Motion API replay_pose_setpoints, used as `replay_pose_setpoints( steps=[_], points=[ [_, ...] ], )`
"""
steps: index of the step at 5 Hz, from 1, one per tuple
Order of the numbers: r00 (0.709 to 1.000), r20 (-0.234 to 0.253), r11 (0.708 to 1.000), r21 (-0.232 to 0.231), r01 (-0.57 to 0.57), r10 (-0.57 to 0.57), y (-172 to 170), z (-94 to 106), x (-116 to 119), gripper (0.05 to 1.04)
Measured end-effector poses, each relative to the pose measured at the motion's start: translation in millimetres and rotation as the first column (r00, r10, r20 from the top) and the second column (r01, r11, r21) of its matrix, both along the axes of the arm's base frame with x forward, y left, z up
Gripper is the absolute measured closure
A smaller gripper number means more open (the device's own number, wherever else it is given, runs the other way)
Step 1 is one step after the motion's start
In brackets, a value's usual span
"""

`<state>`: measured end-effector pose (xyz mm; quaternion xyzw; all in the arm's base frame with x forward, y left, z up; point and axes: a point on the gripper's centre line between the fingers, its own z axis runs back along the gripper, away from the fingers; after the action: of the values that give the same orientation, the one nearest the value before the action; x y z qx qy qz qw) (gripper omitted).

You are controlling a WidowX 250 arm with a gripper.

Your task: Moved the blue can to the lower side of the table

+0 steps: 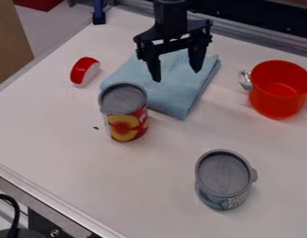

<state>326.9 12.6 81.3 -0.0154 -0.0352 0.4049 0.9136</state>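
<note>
At lower right on the table (156,190), the blue can (224,181) stands upright.

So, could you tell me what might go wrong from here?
The open gripper hangs over the folded blue cloth, so dipping too low could snag it. The red-and-yellow can stands close by that cloth, so a dragged cloth might nudge it. The blue can has a tab jutting from its rim, which a finger could catch in a regrasp.
</note>
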Motion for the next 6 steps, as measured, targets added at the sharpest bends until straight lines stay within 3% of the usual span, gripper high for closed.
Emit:
replay_pose_setpoints(
  steps=[1,2,4,5,6],
  points=[
    [0.999,-0.035,1.0,0.0,0.014,-0.014,0,-10.6,-3,0.084],
    [0.969,-0.056,0.969,0.046,0.244,-0.241,7,-12.6,3,0.084],
    [0.838,-0.083,0.821,0.17,0.546,-0.54,16,-18.5,19,0.084],
    [0.802,-0.068,0.789,0.148,0.596,-0.593,7,-28.1,15,0.084],
    [0.811,-0.048,0.804,0.107,0.584,-0.583,-8,-31.1,12,0.084]
  ],
)
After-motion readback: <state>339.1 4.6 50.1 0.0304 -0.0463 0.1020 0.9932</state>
